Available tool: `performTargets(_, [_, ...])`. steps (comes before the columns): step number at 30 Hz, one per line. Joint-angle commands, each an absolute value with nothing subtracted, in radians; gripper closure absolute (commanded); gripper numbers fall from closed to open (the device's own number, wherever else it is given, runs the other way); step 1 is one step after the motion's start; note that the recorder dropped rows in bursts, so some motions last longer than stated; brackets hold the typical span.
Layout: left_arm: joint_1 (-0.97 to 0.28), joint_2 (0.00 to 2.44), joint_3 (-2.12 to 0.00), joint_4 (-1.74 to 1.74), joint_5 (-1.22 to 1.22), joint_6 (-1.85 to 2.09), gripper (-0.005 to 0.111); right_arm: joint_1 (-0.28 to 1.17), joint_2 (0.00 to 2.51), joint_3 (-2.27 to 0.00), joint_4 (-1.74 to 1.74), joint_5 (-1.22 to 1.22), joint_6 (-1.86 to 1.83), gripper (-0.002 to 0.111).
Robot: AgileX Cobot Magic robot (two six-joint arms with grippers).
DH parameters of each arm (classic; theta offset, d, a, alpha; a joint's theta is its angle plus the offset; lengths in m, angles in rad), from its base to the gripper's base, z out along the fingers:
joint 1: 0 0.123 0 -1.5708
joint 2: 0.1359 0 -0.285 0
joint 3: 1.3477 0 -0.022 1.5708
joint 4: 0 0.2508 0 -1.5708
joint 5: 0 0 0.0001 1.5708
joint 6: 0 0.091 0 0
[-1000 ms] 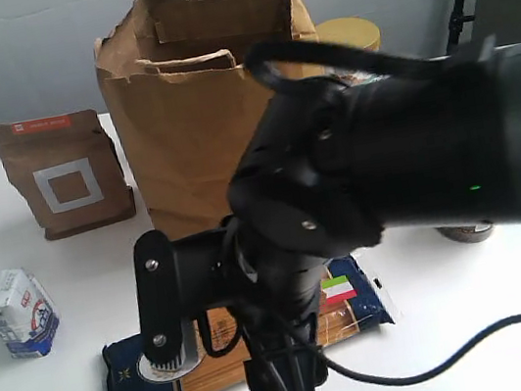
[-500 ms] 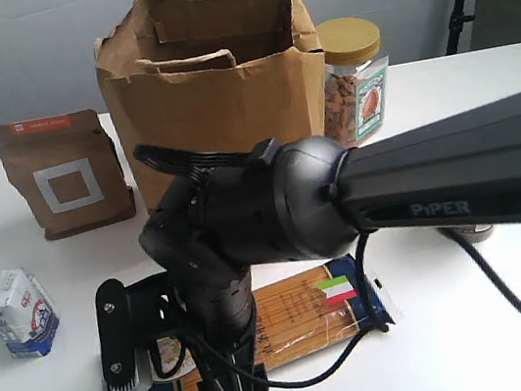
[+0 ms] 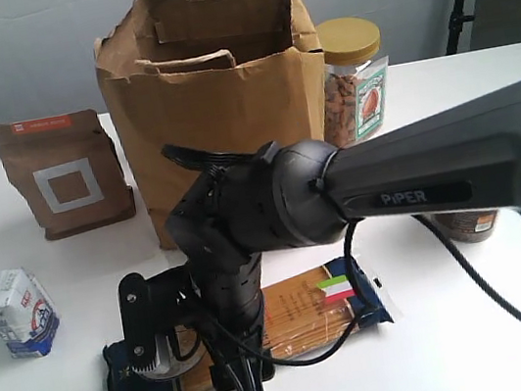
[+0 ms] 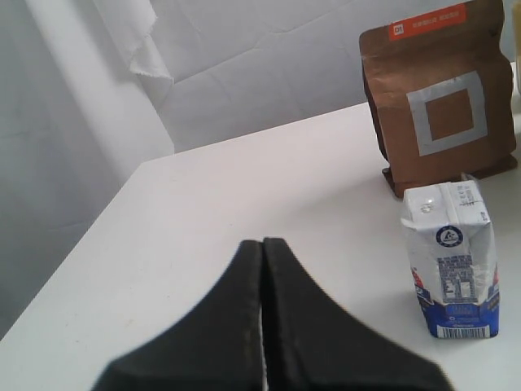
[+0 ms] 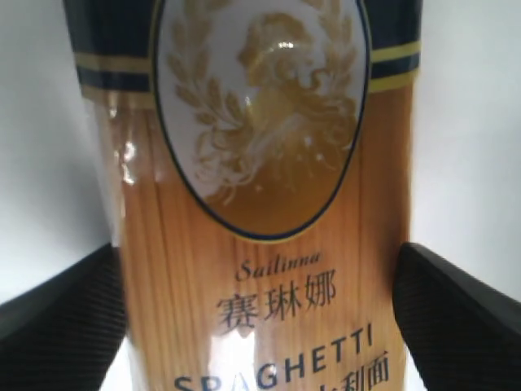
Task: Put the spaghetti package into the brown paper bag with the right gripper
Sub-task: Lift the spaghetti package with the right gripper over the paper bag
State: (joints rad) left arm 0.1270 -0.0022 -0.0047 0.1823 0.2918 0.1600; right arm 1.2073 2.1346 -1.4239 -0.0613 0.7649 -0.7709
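**Right gripper straddles the pasta packet on the table**

Exterior view: the long flat clear spaghetti package (image 3: 311, 312) with dark navy ends lies flat on the white table (image 3: 479, 320), just in front of the tall creased brown paper bag (image 3: 216, 103), which stands upright with its mouth open. The bulky black right gripper (image 3: 192, 350) is down over the packet's end near the emblem, fingers spread wide. A brown pouch with a white square label (image 3: 64, 173), a small white-and-blue carton (image 3: 15, 312) and a yellow-lidded clear jar of nuts (image 3: 354, 83) stand around.

Left wrist view: the black left gripper (image 4: 262, 326) has its fingers pressed together, holding nothing, above the table near the carton (image 4: 452, 261) and pouch (image 4: 444, 98).

Right wrist view: the black fingers (image 5: 61, 318) flank the packet (image 5: 260, 204); whether they touch it is unclear.
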Motion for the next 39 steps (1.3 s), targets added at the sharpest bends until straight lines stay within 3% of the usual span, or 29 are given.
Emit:
performTargets(1, [0.124,0.0,0.0,0.178,0.285,0.156,0.107,1.194,2.178,-1.422,-0.062,0.76,-0.782,0.03])
performTargets(4, [0.124,0.0,0.0,0.178,0.285,0.156,0.107,1.194,2.212,-1.422,-0.027,0.794,-0.782,0.031])
performTargets(6, [0.124,0.0,0.0,0.178,0.285,0.156,0.107,1.196,2.228,-1.422,0.0,0.841,-0.782,0.042])
performTargets(9, [0.124,0.0,0.0,0.178,0.285,0.156,0.107,1.2,2.229,-1.422,0.008,0.925,-0.777,0.082])
performTargets(10, [0.124,0.0,0.0,0.178,0.285,0.156,0.107,1.2,2.207,-1.422,-0.005,0.944,-0.773,0.107])
performTargets(15, [0.124,0.0,0.0,0.178,0.285,0.156,0.107,1.212,2.006,-1.422,0.06,0.706,-0.638,0.108])
performTargets(20, [0.124,0.0,0.0,0.178,0.285,0.156,0.107,1.339,1.715,-1.422,0.231,0.367,-0.706,0.108])
performTargets(25, [0.124,0.0,0.0,0.178,0.285,0.156,0.107,1.376,1.611,-1.422,0.071,-0.081,-0.595,0.108])
performTargets(32, [0.124,0.0,0.0,0.178,0.285,0.156,0.107,1.312,1.611,-1.422,-0.292,-0.455,-0.189,0.108])
performTargets(39, [0.124,0.0,0.0,0.178,0.285,0.156,0.107,1.137,1.611,-1.422,-0.334,-0.508,-0.091,0.108])
